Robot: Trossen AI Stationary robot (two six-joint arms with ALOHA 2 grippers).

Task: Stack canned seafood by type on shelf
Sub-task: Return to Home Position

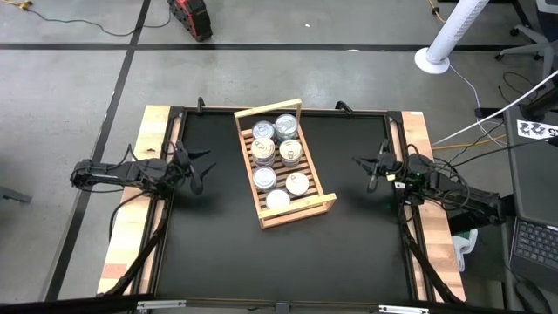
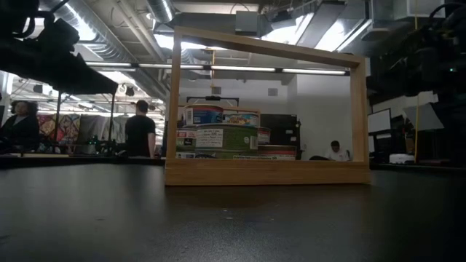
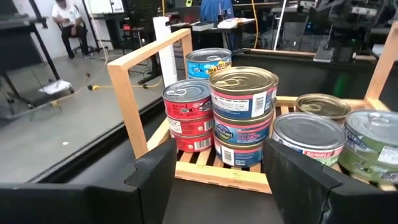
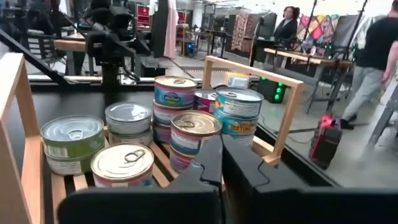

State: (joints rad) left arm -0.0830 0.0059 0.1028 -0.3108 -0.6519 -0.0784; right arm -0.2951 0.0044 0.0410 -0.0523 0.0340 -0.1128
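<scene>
Homing cleanly, in my judgement, means drawing each arm straight back from the light wooden slatted shelf (image 1: 329, 202), clear of its raised end rails, so no stack gets nudged. Small round silver-lidded seafood tins (image 1: 290, 152) sit stacked on it, in the middle of the black counter (image 1: 218, 253). The left end effector (image 1: 204, 172), at nine o'clock from the shelf, reaches low towards it, fingers spread and empty. The right end effector (image 1: 363, 172), at three o'clock, mirrors it, fingers pressed together and holding nothing.
</scene>
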